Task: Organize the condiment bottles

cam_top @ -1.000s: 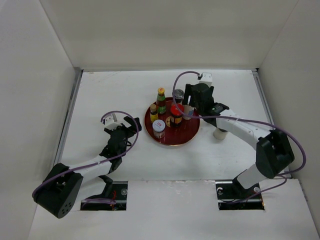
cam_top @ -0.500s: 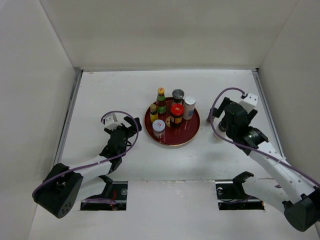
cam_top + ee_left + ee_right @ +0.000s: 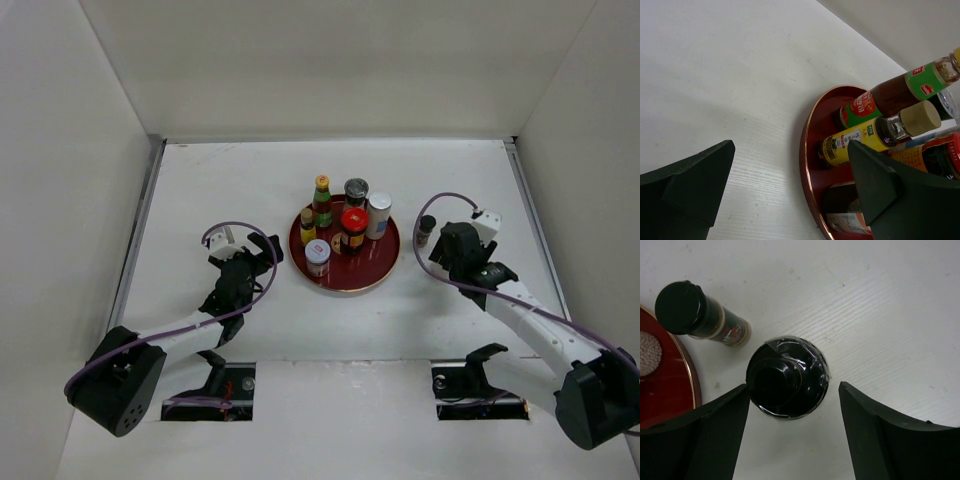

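Between the parted fingers [image 3: 705,440] of the right hand [image 3: 792,390], newly swung away from the red tray [image 3: 694,385], stood a black-capped bottle [image 3: 787,376] on the table [image 3: 880,300], not yet gripped: seemingly the next bottle for the tray.

White table [image 3: 230,170] right in front of me, matte, with a faint wood grain running across the top. Behind it rises a plain pale back wall [image 3: 330,60]. The left wall [image 3: 60,200] and right wall [image 3: 590,100] close in at the sides, boxing the table in. A grey metal strip [image 3: 141,230] lines the table's left edge. Two dark rectangular cut-outs [image 3: 240,385] sit at the near edge. The light is soft and even, the shadows faint.
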`<state>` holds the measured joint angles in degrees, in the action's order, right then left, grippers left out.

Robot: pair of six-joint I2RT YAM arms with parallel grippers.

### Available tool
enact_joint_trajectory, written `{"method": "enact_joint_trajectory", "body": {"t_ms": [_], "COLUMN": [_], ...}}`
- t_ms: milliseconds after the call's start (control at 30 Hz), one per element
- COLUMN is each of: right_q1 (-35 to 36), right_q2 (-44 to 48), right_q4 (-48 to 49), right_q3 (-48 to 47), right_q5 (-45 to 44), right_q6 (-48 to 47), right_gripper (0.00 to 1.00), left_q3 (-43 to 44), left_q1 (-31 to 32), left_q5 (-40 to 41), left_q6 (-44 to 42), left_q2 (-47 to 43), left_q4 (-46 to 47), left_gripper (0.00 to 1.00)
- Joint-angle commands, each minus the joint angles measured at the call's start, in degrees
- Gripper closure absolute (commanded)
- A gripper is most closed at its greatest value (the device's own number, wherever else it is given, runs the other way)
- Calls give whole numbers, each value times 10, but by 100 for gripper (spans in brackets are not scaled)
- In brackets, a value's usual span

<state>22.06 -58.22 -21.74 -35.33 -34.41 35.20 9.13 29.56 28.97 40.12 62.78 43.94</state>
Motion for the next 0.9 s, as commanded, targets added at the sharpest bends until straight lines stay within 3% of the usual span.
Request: {"method": "enact_joint_trajectory", "body": {"t_ms": [0, 133, 300, 500, 700, 867], "right_q1": [-10, -19, -12, 67, 200, 259], "right_q2": [6, 3, 27, 71, -22, -116], "right_q4": [106, 127, 122, 48, 64, 133], "right_q3": [11, 18, 17, -48, -130, -173], "right_q5": [8, 14, 6, -3, -3, 12], "right_q6": [-23, -50, -54, -40, -6, -7], "right_gripper": [26, 30, 46, 47, 46, 45], "left_q3": [-2, -2, -2, -3, -2, -2], "left_q1": [-4, -3, -3, -3, -4, -5], "left_q5": [-6, -8, -8, -8, -8, -8], "left_q6": [5, 5, 5, 5, 5, 5], "left_q2": [-5, -5, -6, -9, -5, -6], "left_q4": [25, 26, 26, 24, 25, 24], "left_gripper": [0, 0, 0, 0, 0, 0]}}
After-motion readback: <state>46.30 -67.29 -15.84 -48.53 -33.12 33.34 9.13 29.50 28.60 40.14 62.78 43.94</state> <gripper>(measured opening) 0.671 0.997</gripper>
